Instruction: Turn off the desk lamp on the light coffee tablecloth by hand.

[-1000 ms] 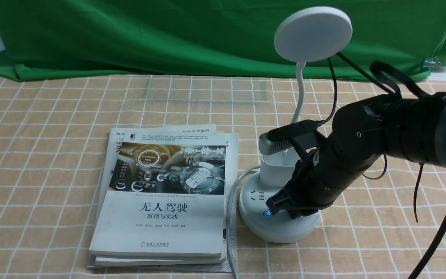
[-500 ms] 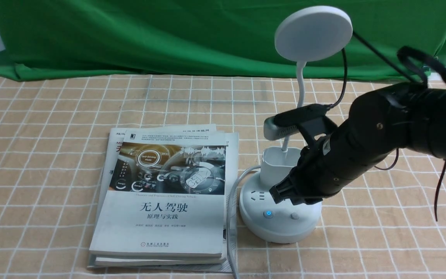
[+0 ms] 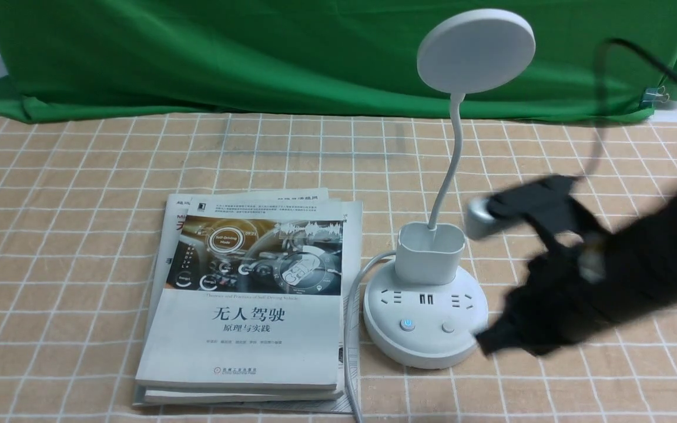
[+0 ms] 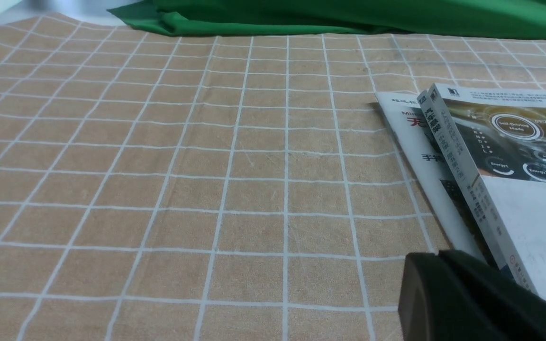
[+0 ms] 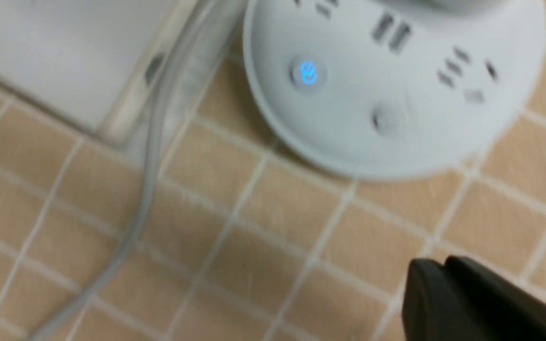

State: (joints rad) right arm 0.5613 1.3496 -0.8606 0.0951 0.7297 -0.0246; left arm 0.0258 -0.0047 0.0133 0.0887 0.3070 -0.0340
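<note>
Right gripper (image 3: 486,343) beside the desk lamp (image 3: 430,258).
You see its jaws pressed together, just off the lamp; the left button (image 3: 407,324) glows blue.

We see the right arm (image 3: 626,276) as a bulky black mass, blurred, so no screws or lettering are readable; only a small pale patch (image 3: 591,264) shows near its middle. A black bracket (image 3: 541,197) on its upper side carries a camera piece (image 3: 478,218) with a rounded silver-grey end. A thin black cable (image 3: 638,50) loops off from the bracket. The arm narrows to a dark blunt tip. Close up, we see the right fingers (image 5: 467,303) as matte black, round-cornered, with one faint seam. The left fingers (image 4: 448,298) look the same: matte black, rounded corner, one seam.
</note>
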